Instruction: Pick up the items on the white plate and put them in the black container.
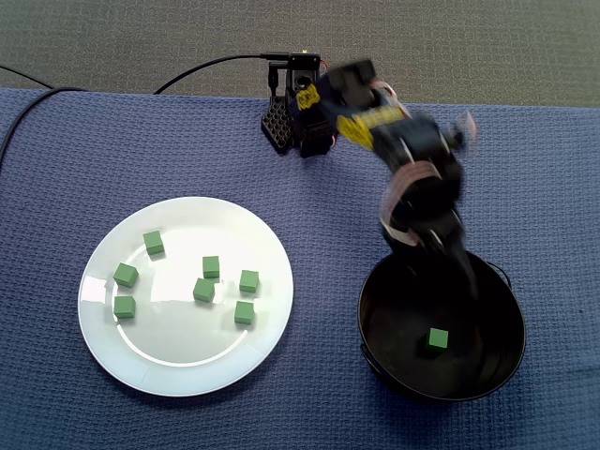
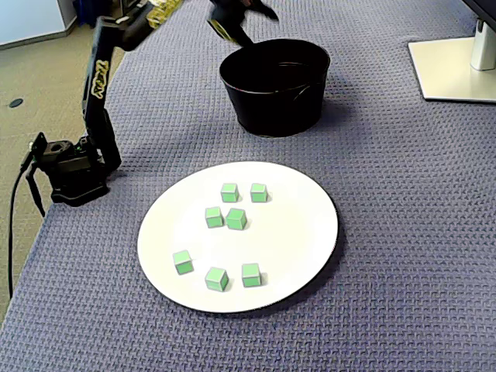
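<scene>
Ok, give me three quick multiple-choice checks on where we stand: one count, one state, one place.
1. How many green cubes lie on the plate? A five; B seven; C nine.
2. The container is: A upright with one cube inside; B empty; C tipped on its side.
3. The arm's far end is: A over the plate; B off the cloth; C over the container.

Answers: 1 B, seven can be counted on the plate in both fixed views. 2 A, a single cube sits on its floor. 3 C, the blurred arm reaches across the container's rim.
</scene>
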You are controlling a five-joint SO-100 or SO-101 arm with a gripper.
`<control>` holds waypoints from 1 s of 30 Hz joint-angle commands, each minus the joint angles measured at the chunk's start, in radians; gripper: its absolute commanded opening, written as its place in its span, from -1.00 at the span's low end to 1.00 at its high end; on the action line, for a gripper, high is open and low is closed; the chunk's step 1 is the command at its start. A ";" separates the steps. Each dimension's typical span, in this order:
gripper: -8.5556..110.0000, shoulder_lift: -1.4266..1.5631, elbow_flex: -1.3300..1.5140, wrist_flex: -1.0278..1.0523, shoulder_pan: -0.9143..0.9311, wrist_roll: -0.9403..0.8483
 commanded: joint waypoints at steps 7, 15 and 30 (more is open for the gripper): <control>-0.37 0.301 0.003 0.295 0.581 0.130; -0.40 0.155 0.299 0.275 0.762 0.221; -0.42 0.011 0.650 0.080 0.693 0.138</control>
